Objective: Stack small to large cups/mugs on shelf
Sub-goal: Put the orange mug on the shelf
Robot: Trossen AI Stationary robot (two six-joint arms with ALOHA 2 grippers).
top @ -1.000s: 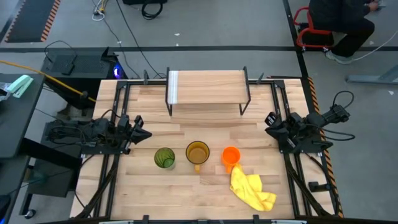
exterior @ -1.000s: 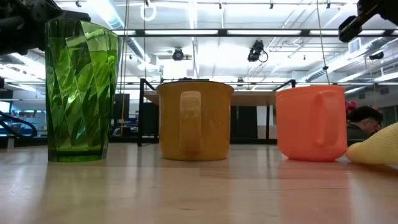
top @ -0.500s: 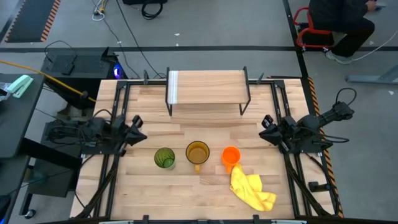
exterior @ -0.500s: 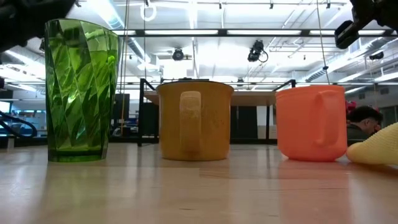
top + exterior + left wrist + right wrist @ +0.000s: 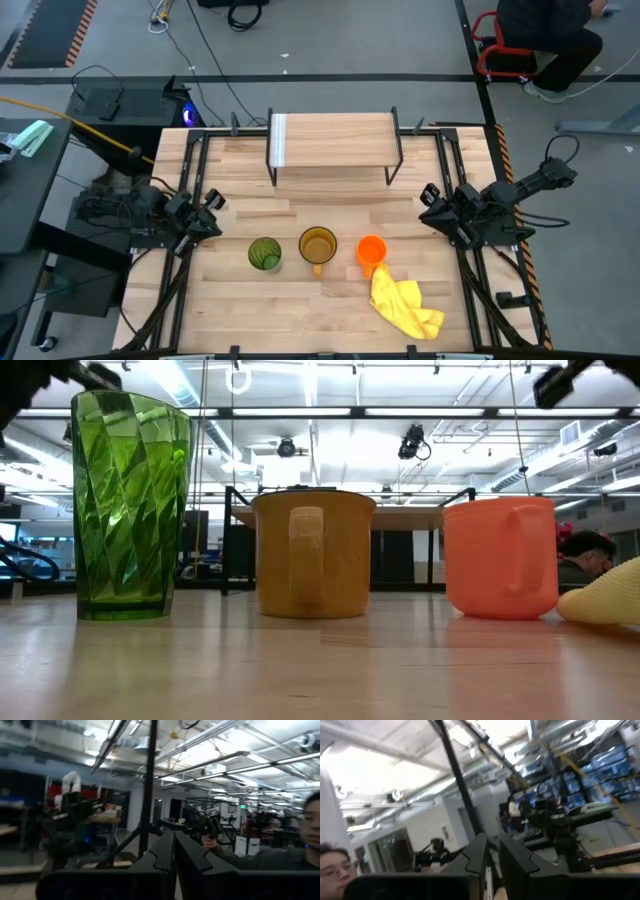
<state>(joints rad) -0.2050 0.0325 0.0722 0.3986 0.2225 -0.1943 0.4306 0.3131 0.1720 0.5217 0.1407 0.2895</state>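
Note:
Three vessels stand in a row on the table's near half: the green tumbler (image 5: 264,253) (image 5: 130,505), the amber mug (image 5: 318,246) (image 5: 313,553) with its handle toward the near edge, and the small orange cup (image 5: 371,250) (image 5: 500,557). The shelf (image 5: 333,140) stands at the far edge on thin black legs, with nothing on its plank top. My left gripper (image 5: 212,203) (image 5: 174,851) hovers left of the tumbler, fingers shut and empty. My right gripper (image 5: 429,196) (image 5: 493,854) hovers right of the orange cup, fingers slightly open and empty. Both point up over the table.
A crumpled yellow cloth (image 5: 405,305) (image 5: 605,603) lies by the orange cup on its near right side, touching its base. Bare tabletop (image 5: 330,205) stretches between the cups and the shelf. Black frame rails run along both table sides. People show in the room beyond.
My left gripper has drawn back toward the table's left edge and risen, leaving only its tip in the low view's top corner. My right gripper has also risen and shifted slightly toward the table's middle. The cups and cloth have stayed put.

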